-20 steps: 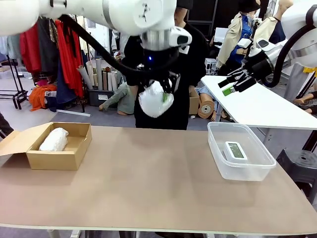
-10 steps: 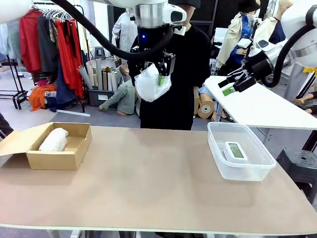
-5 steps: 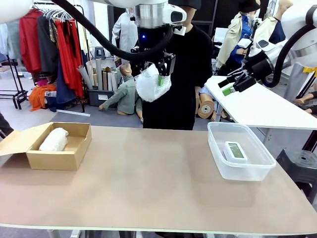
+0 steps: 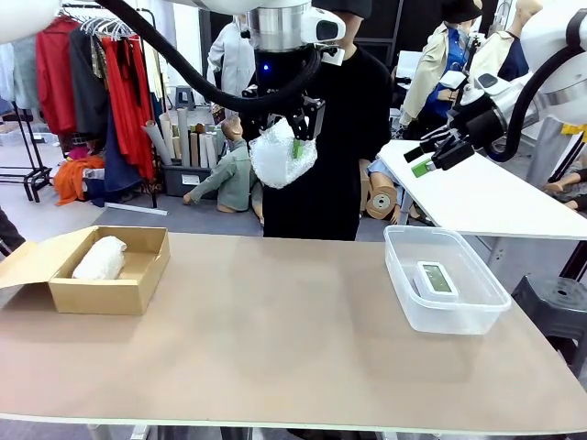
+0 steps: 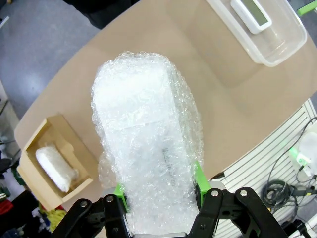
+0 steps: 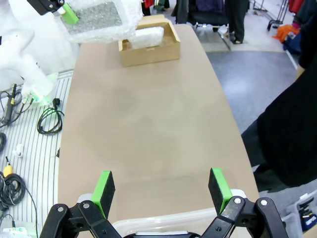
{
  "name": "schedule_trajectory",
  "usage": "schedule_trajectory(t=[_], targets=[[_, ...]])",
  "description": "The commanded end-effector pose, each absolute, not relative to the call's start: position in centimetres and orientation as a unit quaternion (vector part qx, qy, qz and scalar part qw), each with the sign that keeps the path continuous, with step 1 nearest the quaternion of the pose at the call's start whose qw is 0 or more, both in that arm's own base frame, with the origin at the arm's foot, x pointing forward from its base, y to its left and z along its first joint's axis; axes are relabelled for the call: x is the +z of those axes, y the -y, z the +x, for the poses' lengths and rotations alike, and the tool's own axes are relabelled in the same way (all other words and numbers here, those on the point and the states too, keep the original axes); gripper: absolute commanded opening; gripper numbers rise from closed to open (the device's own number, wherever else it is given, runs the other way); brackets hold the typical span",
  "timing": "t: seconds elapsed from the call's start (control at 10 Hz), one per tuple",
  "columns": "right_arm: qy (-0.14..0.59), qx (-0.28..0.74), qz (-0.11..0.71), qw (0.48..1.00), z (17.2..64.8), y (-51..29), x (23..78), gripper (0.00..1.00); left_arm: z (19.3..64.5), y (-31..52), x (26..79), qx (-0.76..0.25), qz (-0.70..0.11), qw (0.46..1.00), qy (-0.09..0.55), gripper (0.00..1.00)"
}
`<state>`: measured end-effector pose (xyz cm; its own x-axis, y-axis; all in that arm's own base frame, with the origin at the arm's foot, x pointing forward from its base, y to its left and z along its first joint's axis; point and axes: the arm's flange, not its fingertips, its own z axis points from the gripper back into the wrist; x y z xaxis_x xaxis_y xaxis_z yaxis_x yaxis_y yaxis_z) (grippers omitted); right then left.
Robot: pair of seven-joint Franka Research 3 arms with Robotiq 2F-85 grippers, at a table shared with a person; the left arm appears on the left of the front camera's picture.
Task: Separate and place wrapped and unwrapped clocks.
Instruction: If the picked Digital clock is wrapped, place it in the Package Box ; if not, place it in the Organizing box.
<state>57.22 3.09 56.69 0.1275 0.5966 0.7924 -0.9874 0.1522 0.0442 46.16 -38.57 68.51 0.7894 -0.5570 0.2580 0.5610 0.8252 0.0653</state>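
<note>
Brown tabletop runs below both arms, with clothes racks and a person in black behind it. High above the table, the left gripper is clamped on a wrapped clock, an oblong bundle of crinkly white bubble wrap; in the left wrist view the bundle stands up between the green pads, and what is inside cannot be made out. Far below and off to that gripper's side, a second wrapped clock lies in an open cardboard box. That makes two wrapped bundles and one unwrapped clock, white with a grey-green screen, lying in a clear plastic tub. The right gripper hangs above and beyond the tub, jaws spread wide and empty; its wrist view cuts off most of the tub.
</note>
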Motion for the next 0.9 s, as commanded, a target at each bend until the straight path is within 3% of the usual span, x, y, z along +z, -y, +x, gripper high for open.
schedule_trajectory(t=[0.0, 0.4, 0.8], targets=[[0.324, 0.576, 0.303, 0.687, 57.2, -3.1, 56.8, 1.0, 46.1, 38.3, 68.9, -0.292, -0.008, 0.947, 0.137, 0.0], [0.324, 0.576, 0.303, 0.687, 57.2, -3.1, 56.8, 1.0, 46.2, 38.6, 68.5, -0.296, -0.007, 0.946, 0.134, 0.0], [0.324, 0.576, 0.303, 0.687, 57.2, -3.1, 56.8, 1.0, 45.6, 31.4, 65.1, -0.315, -0.144, 0.938, 0.038, 0.0]])
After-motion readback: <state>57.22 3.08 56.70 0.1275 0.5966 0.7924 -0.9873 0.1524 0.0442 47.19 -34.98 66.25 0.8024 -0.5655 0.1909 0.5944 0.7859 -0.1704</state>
